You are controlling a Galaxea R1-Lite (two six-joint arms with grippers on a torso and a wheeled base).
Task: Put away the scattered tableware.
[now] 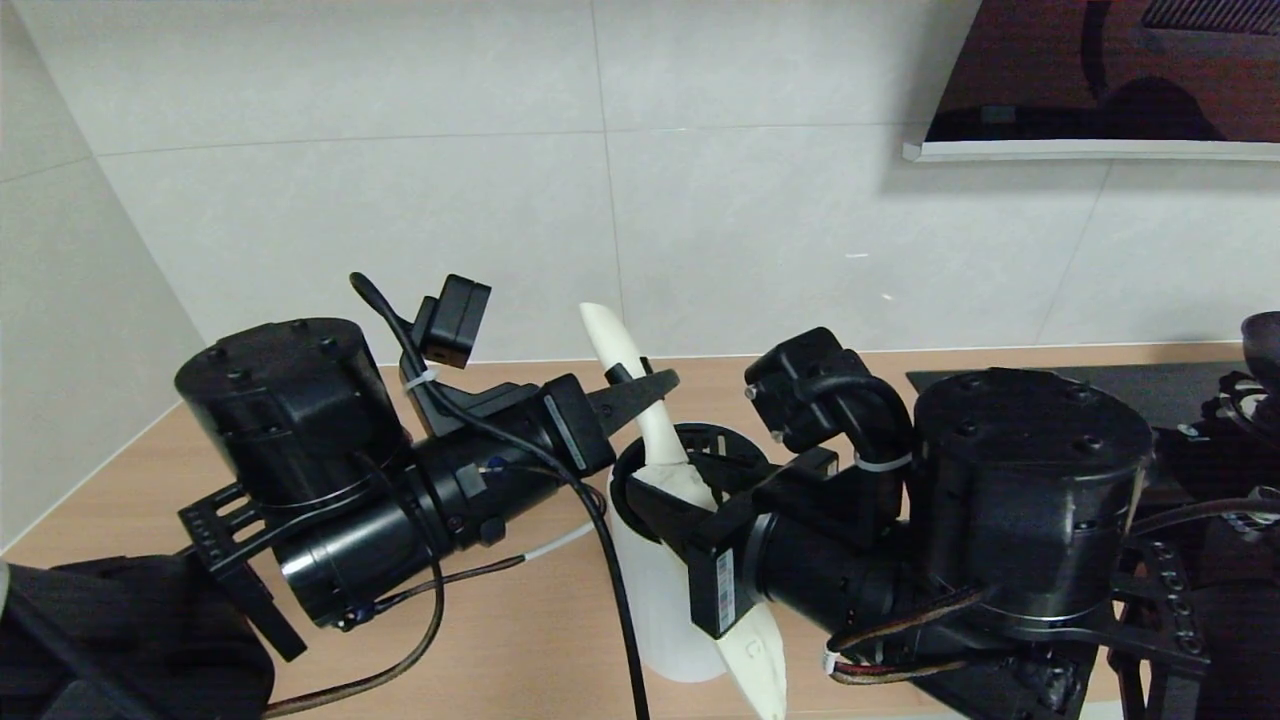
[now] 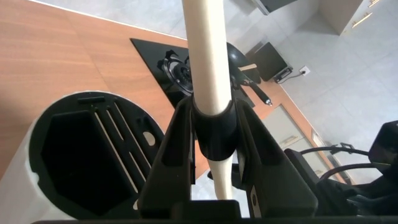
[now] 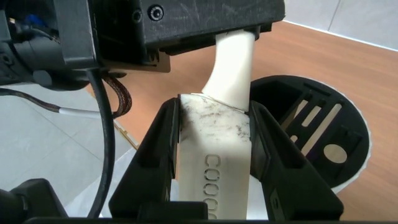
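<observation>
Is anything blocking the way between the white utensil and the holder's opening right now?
In the head view, the right gripper's jaws lie over part of the opening of the holder; the left gripper and right gripper both clamp the white utensil.

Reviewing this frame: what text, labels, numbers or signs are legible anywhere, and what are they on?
Embossed lettering on the white knife, between the right arm's jaws: cut off at the picture's edge, not readable whole.
Barcode sticker on the right arm: too small to read.
Nothing else legible.
</observation>
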